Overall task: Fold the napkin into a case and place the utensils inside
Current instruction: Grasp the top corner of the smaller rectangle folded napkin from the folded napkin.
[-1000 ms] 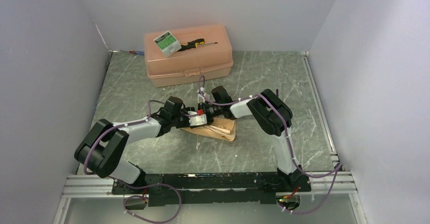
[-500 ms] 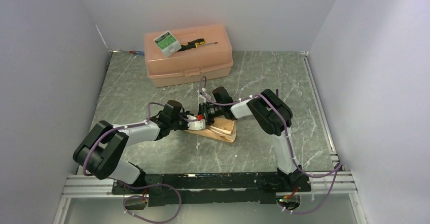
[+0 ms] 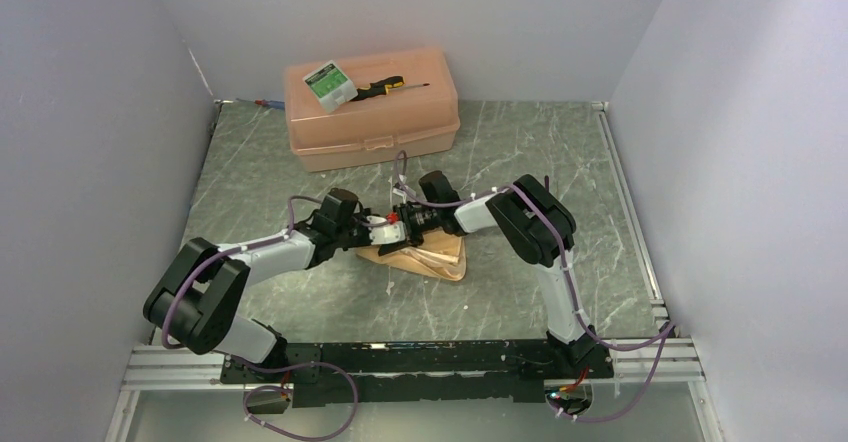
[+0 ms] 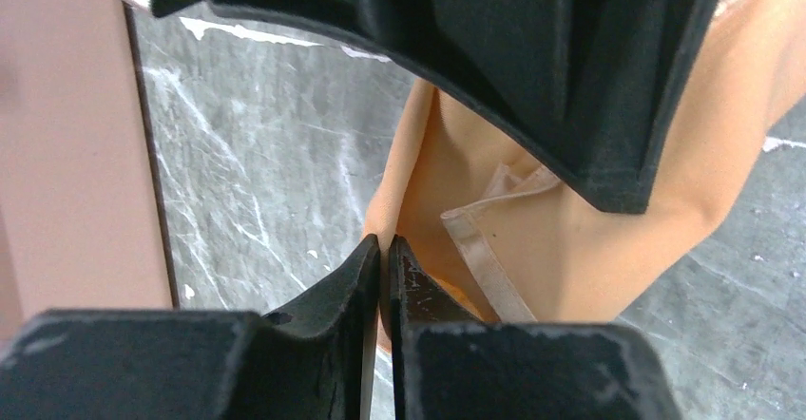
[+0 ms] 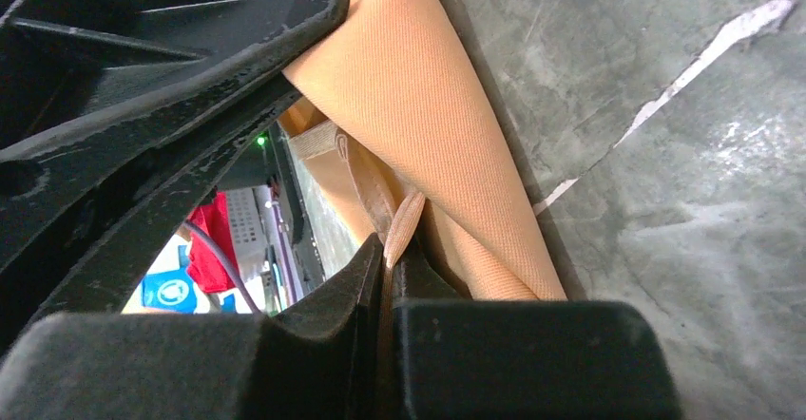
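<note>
The napkin (image 3: 432,258) lies mid-table (image 3: 560,162) as a rough, loosely layered wedge, wider at the right and narrowing toward the left, where both arms meet over its far-left edge. We judge the fold to be partly made: layers overlap and a hemmed edge shows in both wrist views, but the cloth bulges and does not lie flat. We do not yet see the narrow pocket with a slanted edge that would serve as the case.

The right gripper (image 5: 387,258) is clamped shut, with a strip of the napkin's hem pinched between its fingers. The left gripper (image 4: 383,254) has its fingers pressed almost together right at the cloth's edge. It looks to us as though a thin bit of napkin is caught there, though the view is too tight to be sure.

The utensils show in none of the views, so we cannot say where they lie. Nothing metallic sits in or on the cloth.

So we place the task in its first half. The remaining folds have to be made and flattened into a case, and then the cutlery has to be fetched and slid inside. The peach plastic box (image 3: 380,134) at the back, with a screwdriver (image 3: 388,87) on its lid, stands well apart from the work.
</note>
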Available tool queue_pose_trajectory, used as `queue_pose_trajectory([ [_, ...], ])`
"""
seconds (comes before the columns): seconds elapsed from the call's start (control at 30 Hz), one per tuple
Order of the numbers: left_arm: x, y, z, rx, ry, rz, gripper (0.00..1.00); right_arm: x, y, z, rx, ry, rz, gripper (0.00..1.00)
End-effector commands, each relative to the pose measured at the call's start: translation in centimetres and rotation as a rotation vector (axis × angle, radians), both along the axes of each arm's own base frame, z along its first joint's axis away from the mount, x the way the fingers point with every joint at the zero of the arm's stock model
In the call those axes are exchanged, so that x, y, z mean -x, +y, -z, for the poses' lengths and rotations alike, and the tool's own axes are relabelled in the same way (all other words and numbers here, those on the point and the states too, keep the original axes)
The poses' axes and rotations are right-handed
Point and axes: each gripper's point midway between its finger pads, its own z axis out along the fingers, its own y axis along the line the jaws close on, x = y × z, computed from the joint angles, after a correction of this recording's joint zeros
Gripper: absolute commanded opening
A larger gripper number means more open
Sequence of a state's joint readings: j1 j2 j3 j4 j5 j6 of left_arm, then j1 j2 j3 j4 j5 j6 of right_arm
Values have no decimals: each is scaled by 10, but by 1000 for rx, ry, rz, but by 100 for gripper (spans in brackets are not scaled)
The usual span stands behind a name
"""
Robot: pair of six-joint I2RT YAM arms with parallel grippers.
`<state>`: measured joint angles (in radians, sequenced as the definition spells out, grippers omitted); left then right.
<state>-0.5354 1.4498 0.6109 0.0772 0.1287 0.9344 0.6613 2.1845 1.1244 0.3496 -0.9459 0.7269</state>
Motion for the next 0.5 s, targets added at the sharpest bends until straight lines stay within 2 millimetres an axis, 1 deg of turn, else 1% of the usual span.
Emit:
queue_pose_trajectory([
  [0.0,-13,-13,-29,72,-41,-18,11,1,-7,21,83,33,11,0],
  [0.07,-14,-14,-32,78,-40,-25,10,-1,-6,19,90,25,14,0],
  [0.2,-6,-13,-30,72,-16,-14,5,-6,-5,17,107,25,22,0],
  [0.3,1,-13,-30,75,-9,-4,4,-11,-2,13,114,19,29,0],
  [0.47,6,-23,-33,90,-36,40,5,-19,1,8,135,7,38,0],
])
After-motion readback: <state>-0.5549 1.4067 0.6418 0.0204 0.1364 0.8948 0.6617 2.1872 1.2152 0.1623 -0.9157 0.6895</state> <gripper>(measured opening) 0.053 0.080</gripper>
